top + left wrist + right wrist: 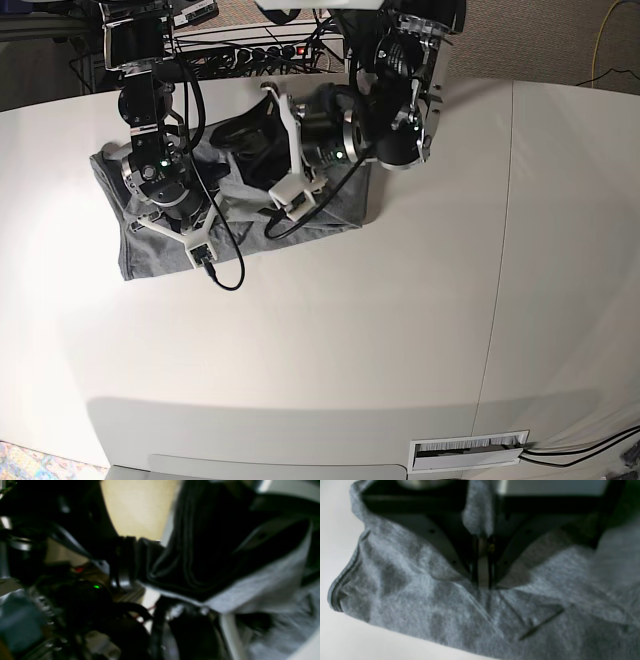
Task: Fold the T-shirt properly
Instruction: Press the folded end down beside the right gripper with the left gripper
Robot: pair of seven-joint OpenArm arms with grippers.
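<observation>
The T-shirt (150,245) lies bunched at the table's (400,330) far left in the base view, its long axis running roughly across the table, left to right. The right gripper (483,580) sits on the shirt's left part, jaws pinched together on a fold of cloth, a hemmed edge lying to its left. The left gripper (285,150) hovers over the shirt's right end with jaws spread; in its blurred wrist view it seems to be closing on folds of cloth.

Wide bare table (400,330) front and right — both arms crowded over the T-shirt (150,255) at back-left.
</observation>
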